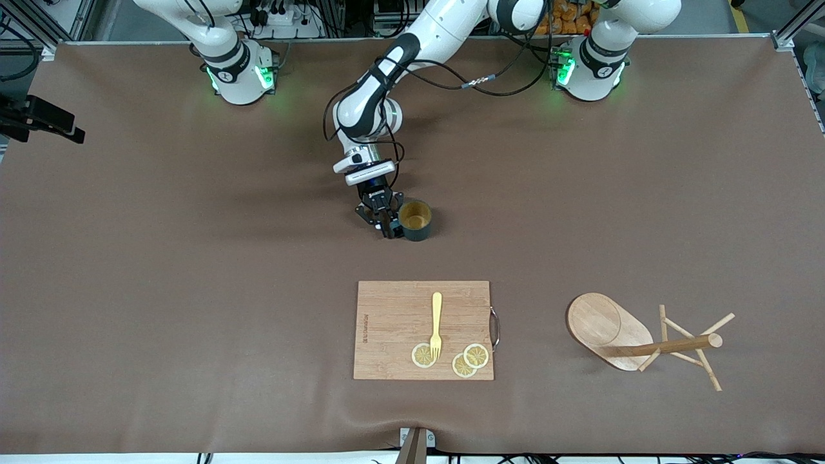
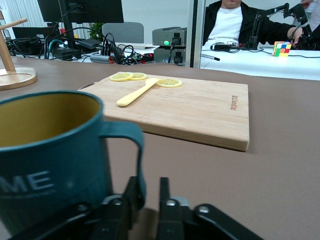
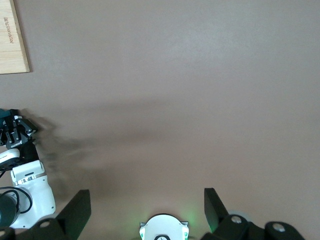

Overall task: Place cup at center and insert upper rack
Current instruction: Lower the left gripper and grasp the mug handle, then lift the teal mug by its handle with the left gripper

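Teal and upright, the cup [image 1: 414, 220] stands on the brown table [image 1: 193, 258] around its middle, open mouth up and showing a yellowish inside, with its loop handle turned toward the right arm's end. The left gripper [image 1: 388, 225] is down at that handle, its fingers [image 2: 167, 210] drawn close together on either side of the handle's strap, still closing to take hold of the cup there. Nearer the front camera lies a wooden cutting board [image 1: 393, 322] carrying a yellow fork [image 1: 436, 325] and three lemon slices [image 1: 475, 355]. Toward the left arm's end the upper rack [image 1: 644, 341] stands upright: the oval base lies flat on the table, and the pole rises up from it, with thin pegs crossing it near the tip. The right gripper [image 3: 147, 202] hangs wide open and empty over bare table, its arm waiting.
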Motion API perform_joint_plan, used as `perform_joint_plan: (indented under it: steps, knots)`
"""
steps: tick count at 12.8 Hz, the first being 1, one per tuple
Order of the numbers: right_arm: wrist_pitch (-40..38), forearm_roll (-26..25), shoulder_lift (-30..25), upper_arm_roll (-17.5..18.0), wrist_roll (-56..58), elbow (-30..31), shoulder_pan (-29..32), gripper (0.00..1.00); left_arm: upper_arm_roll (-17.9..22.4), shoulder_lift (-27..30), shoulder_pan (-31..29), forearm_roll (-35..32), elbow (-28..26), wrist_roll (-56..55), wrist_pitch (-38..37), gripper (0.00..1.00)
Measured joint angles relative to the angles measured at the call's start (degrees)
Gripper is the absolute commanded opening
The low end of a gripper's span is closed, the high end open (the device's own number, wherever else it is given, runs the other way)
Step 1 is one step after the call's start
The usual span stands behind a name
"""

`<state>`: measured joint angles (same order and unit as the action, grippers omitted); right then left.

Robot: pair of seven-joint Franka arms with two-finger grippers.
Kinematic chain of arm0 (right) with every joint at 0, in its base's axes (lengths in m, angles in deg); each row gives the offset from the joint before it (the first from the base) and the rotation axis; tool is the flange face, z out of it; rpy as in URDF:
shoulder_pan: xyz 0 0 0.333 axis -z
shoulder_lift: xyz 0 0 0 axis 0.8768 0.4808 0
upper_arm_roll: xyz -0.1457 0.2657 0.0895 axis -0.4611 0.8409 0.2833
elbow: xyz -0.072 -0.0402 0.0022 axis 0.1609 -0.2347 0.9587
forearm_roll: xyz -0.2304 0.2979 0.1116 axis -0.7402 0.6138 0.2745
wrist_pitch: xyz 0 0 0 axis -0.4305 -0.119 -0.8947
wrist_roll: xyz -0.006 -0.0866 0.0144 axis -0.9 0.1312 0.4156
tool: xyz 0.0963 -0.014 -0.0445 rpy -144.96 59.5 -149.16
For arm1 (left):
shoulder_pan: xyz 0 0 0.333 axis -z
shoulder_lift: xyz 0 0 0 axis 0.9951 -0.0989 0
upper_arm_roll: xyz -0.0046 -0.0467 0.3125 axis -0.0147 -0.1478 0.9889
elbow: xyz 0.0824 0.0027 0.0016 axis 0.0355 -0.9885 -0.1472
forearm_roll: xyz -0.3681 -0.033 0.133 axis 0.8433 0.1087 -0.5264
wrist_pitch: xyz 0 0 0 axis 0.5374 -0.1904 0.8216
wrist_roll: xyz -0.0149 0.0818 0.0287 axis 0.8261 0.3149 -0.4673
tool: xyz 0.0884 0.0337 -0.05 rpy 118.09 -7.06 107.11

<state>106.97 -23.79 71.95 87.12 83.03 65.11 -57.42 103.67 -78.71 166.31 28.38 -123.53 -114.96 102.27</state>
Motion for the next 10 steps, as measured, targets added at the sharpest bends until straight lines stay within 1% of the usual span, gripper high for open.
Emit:
perform_joint_plan:
  steps: [1,7,10]
  knots:
    - [0.0,0.0,0.0,0.0,0.0,0.0,0.0,1.00,0.0,0.0,0.0,0.0,0.0,0.0,0.0,0.00]
    - [0.0,0.0,0.0,0.0,0.0,0.0,0.0,1.00,0.0,0.0,0.0,0.0,0.2,0.0,0.1,0.00]
    - [0.0,0.0,0.0,0.0,0.0,-0.1,0.0,1.00,0.1,0.3,0.0,0.0,1.1,2.1,0.2,0.00]
